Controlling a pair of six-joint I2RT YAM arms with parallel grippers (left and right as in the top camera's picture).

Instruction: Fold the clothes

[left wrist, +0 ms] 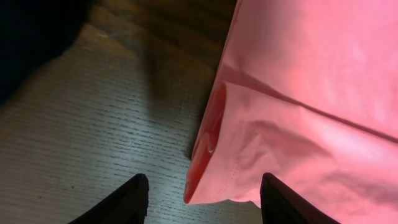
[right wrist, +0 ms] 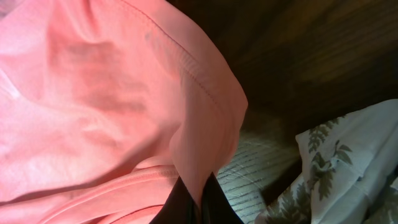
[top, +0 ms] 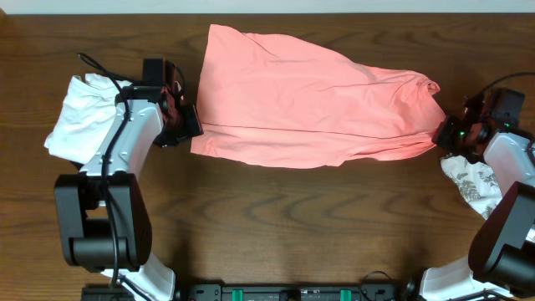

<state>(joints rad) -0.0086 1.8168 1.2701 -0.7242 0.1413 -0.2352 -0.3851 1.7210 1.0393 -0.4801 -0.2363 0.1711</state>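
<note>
Spread flat across upper middle of tabletop point(top: 276, 226): pink garment point(top: 309, 104), wide end left, narrow bunched end right. At lower-left hem corner: left fingers point(top: 189, 127), apart, hovering above the corner, nothing clamped yet. At narrow end: right fingers point(right wrist: 186, 208), together, pinching a fold of the cloth.

Step, as judged: securing both ends ahead of first fold, so early in task. To do it well:
- Push left fingers down over the corner so the whole hem sits between them.
- Close on hem, not on a loose single layer.
- Lift low and level with right side.
- Keep cloth taut to avoid wrinkles.

Heaped behind left arm: white garment point(top: 79, 117), apart from pink one, not in the way. Just beside right fingers: leaf cloth point(top: 472, 180), near the narrow end. Risk of snagging or dragging it once right side moves.
</note>
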